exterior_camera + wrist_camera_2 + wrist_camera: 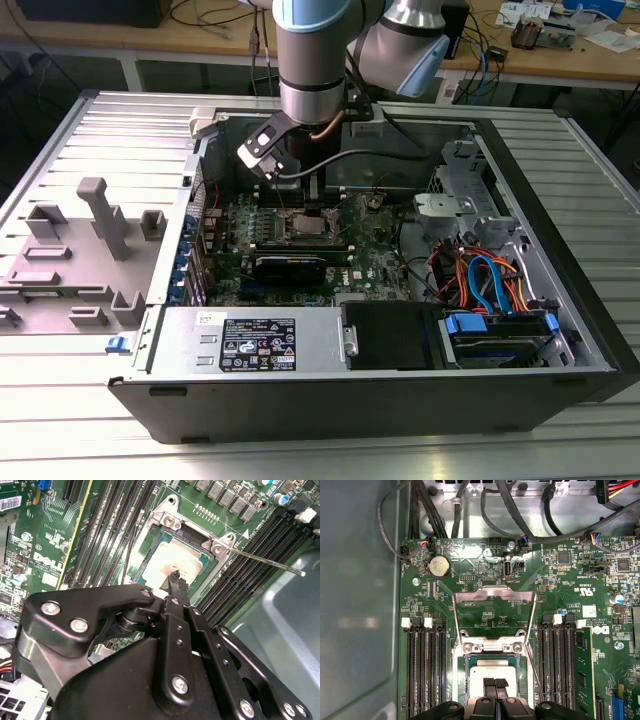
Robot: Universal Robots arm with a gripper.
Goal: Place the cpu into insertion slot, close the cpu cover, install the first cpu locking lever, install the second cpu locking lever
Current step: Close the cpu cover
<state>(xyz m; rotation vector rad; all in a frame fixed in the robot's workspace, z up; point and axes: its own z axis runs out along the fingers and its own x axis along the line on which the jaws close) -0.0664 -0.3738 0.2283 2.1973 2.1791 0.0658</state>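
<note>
The black gripper (495, 685), fingers pressed together on nothing, sits just over the dull silver square cpu (495, 670) lying in the silvery-rimmed insertion slot (466, 675) (the thin silvery frame-shaped cpu cover (494, 595) is flipped open).

cpu (491, 671) seated flat in insertion slot (461, 677); cpu cover (493, 595) hinged open, raised

The cpu (494, 672) has a dull, pale metal top, and the cpu cover (492, 594) is thin, bright silvery metal. The pincer (175, 580) is matt black with shiny screw heads. The circuit board (560, 592) is glossy green, and the counter (400, 460) is ribbed, satin metal.
</note>
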